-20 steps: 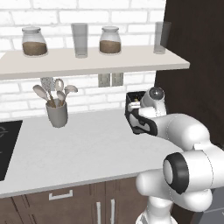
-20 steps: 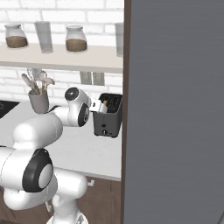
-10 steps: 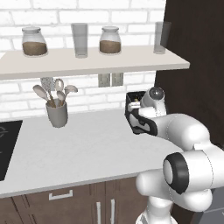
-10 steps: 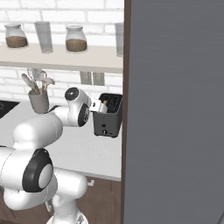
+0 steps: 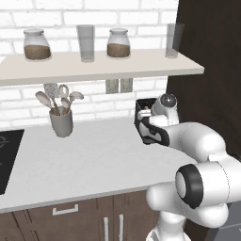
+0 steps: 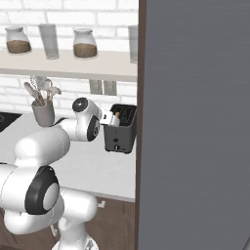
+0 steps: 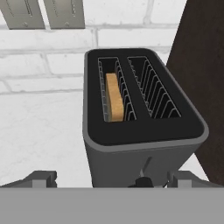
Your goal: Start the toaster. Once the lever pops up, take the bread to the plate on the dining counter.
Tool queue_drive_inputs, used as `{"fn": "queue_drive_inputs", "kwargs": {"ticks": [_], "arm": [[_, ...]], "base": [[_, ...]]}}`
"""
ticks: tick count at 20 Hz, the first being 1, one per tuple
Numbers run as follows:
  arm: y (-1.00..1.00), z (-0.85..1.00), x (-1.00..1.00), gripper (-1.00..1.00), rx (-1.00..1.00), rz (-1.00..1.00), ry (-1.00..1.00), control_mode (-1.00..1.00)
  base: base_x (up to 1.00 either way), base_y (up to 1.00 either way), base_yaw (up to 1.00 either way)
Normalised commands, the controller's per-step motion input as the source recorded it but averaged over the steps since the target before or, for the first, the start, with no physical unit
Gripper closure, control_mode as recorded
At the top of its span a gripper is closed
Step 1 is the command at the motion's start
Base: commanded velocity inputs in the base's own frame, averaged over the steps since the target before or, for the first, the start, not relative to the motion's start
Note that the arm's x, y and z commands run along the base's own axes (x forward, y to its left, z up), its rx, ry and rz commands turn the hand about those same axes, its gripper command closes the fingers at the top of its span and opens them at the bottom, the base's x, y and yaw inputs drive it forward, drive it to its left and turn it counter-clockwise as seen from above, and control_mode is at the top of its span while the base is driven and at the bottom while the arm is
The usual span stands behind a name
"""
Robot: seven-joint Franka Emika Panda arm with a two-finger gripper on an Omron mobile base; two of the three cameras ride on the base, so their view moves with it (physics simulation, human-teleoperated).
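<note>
The step in hand looks like waiting for the started toaster [image 7: 140, 127] to pop up; it stands on the white desk [image 5: 94, 160] at the back right, close to the brick wall and just beside the dark tall panel [image 6: 195, 122], and the end effector [image 7: 109, 179] hangs just in front of its near face with its fingers spread wide and nothing between them; the bread [image 7: 114, 97] sits down inside the left slot in the hand view, on edge, only its top edge and a little of its face showing, so it reads as loaded but not yet ready to lift; the lever seems to be the small dark knob low on the near face, partly cut off at the bottom of the hand view, and it seems to be down; the next move, in my judgement, calls for keeping still until the lever pops up, then taking the bread; the toaster's long axis runs away from the hand toward the wall, its slots parallel to that axis and opening upward, and the slice lies lengthwise along its slot.
</note>
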Motion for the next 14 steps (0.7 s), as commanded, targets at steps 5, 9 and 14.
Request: {"fn": "queue_drive_inputs", "kwargs": {"ticks": [5, 9, 14], "arm": [[0.00, 0.00, 0.00, -1.00, 0.00, 0.00, 0.00, -1.00], [0.00, 0.00, 0.00, -1.00, 0.00, 0.00, 0.00, -1.00], [0.00, 0.00, 0.00, -1.00, 0.00, 0.00, 0.00, -1.00]], "base": [[0.00, 0.00, 0.00], [0.00, 0.00, 0.00], [0.00, 0.00, 0.00]]}}
